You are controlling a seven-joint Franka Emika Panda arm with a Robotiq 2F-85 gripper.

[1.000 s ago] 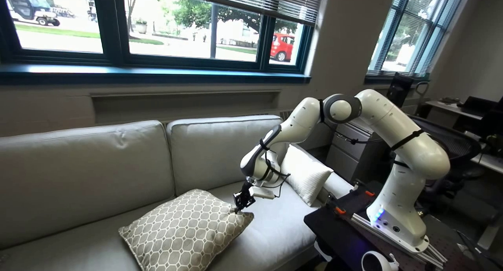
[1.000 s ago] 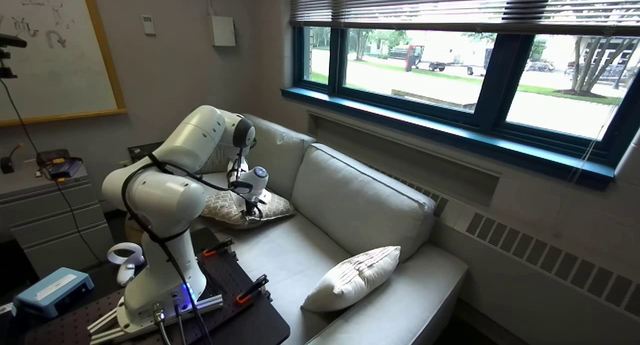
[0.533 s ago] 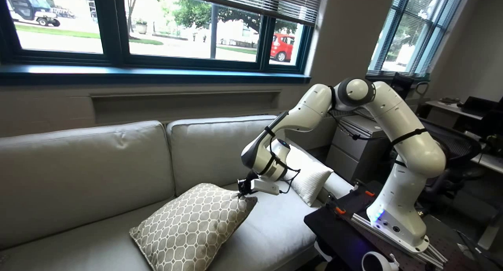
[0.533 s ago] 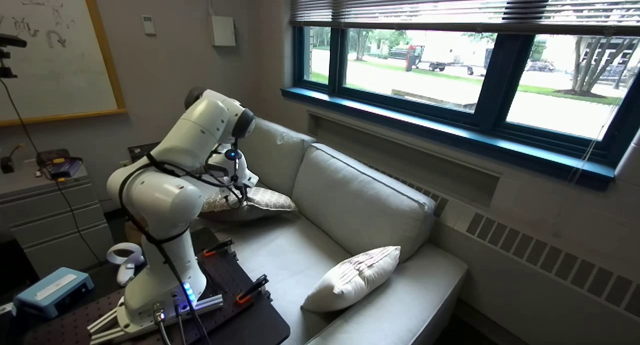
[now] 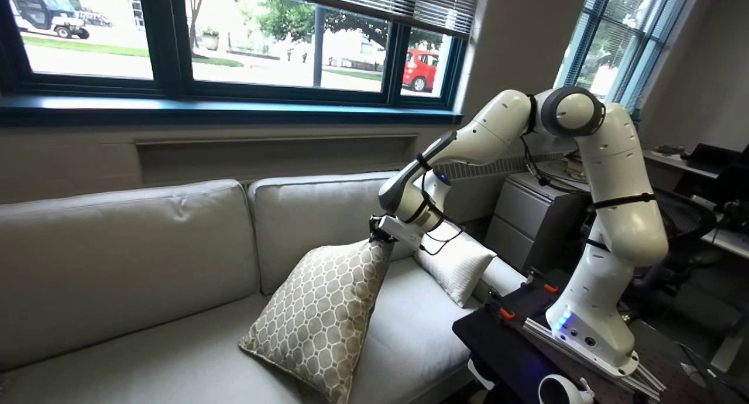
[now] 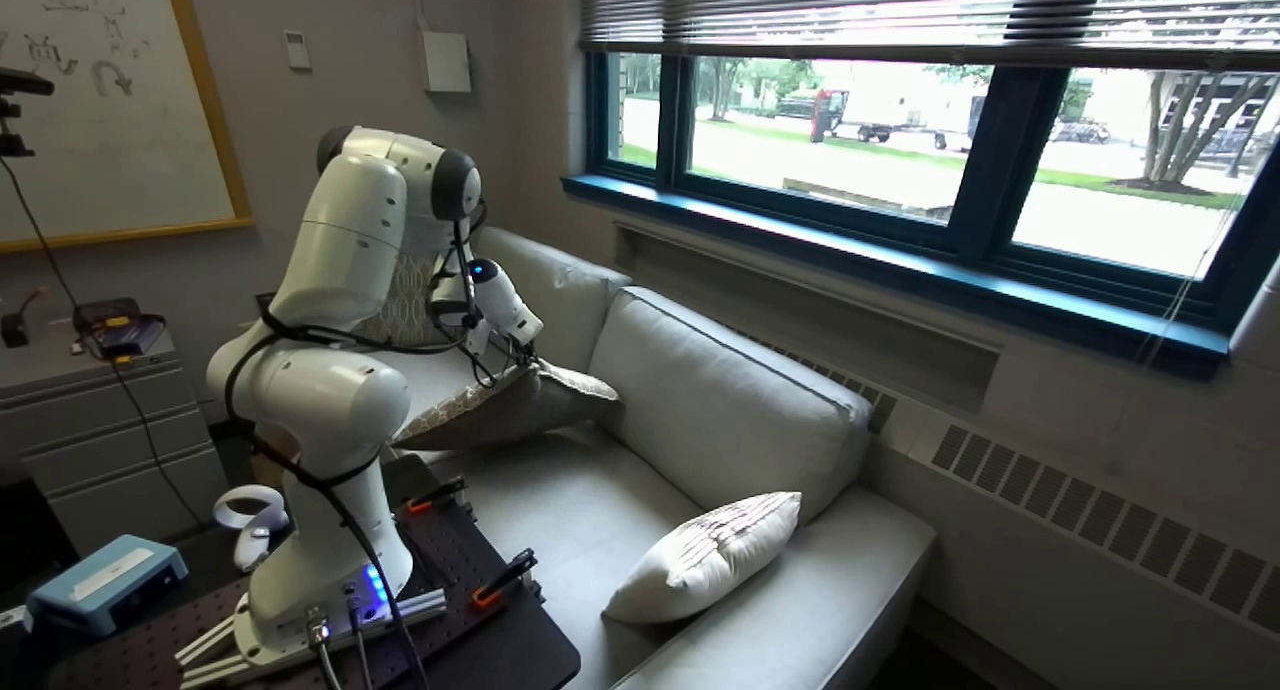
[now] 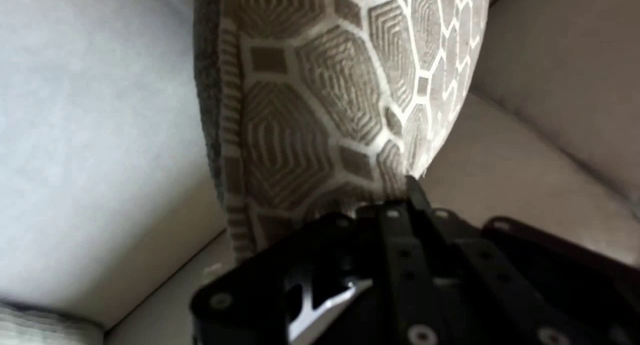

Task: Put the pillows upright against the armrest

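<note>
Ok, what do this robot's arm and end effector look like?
A glossy white arm, rounded and tubular, with dark grey joint rings, black straps, black cables and blue lights on its base. The black end effector has slim linkages, pale screw heads and a silvery piece; a boxy white module sits beside it.

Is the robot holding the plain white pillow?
No, in an exterior view the gripper pinches the patterned pillow, while the white pillow rests apart from it, by the armrest.

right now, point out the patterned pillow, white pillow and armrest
Patterned pillow (image 5: pixel 322 317), in an exterior view, lattice face
White pillow (image 5: pixel 459 271), in an exterior view, ribbed face
Armrest (image 6: pixel 832 578), in an exterior view, top surface
</note>
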